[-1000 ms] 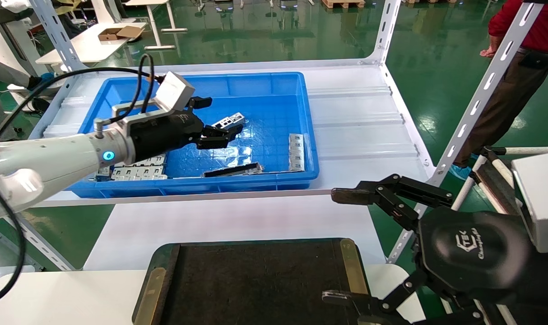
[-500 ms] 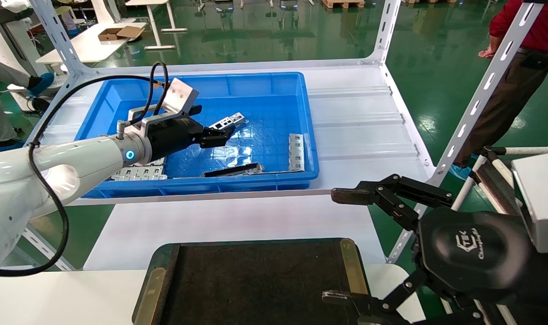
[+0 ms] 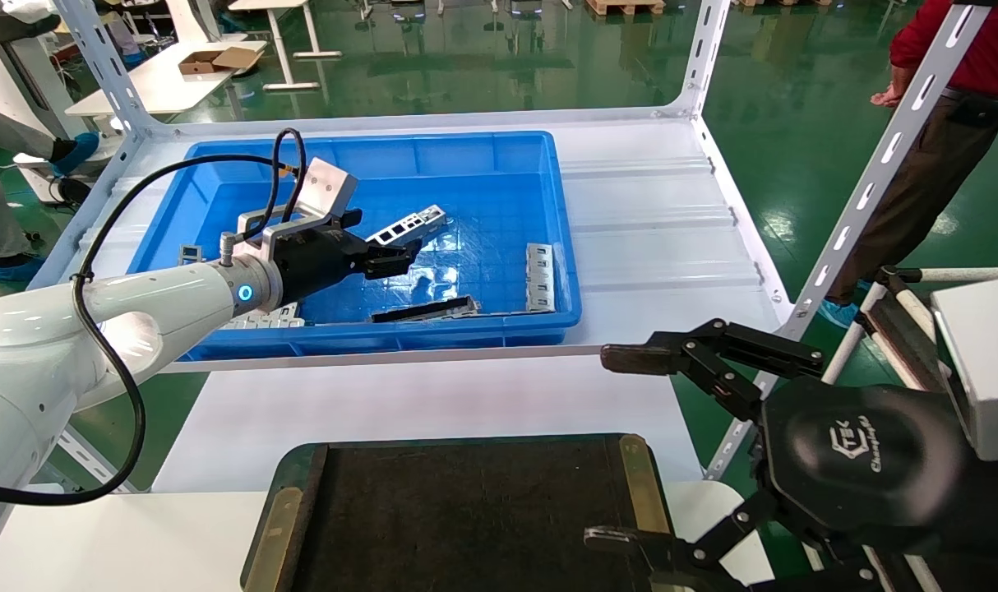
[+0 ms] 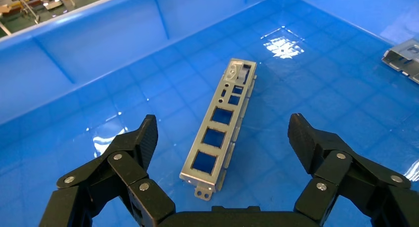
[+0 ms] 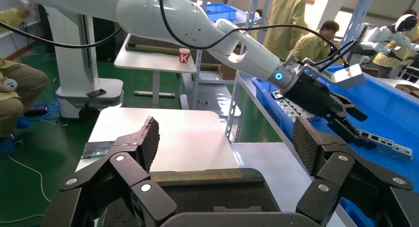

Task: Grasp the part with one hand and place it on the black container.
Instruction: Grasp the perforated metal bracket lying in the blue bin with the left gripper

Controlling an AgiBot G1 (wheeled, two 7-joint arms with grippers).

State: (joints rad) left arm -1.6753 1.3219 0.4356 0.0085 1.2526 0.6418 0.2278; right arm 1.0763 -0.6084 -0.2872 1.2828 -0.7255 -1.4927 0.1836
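The part [image 3: 408,224], a narrow silver-grey bracket strip with square cutouts, lies flat on the floor of the blue bin [image 3: 566,247]. My left gripper [image 3: 384,237] is open just over its near end. In the left wrist view the part [image 4: 222,130] runs lengthwise between the wide-spread fingers [image 4: 146,135], touching neither. The black container [image 3: 466,510], with brass strips on its short sides, sits empty on the near white table. It also shows in the right wrist view [image 5: 212,187]. My right gripper [image 3: 614,448] is open and empty, parked beside the container's right side.
In the bin lie a dark long bar [image 3: 425,311] near the front wall, a bunch of grey brackets [image 3: 261,319] at the front left and another grey bracket [image 3: 540,275] at the right. White slotted rack posts [image 3: 861,197] and a standing person [image 3: 943,123] are at the right.
My left gripper has drawn back toward the near left and sunk lower into the bin, uncovering most of the part. The part and the right arm have not moved.
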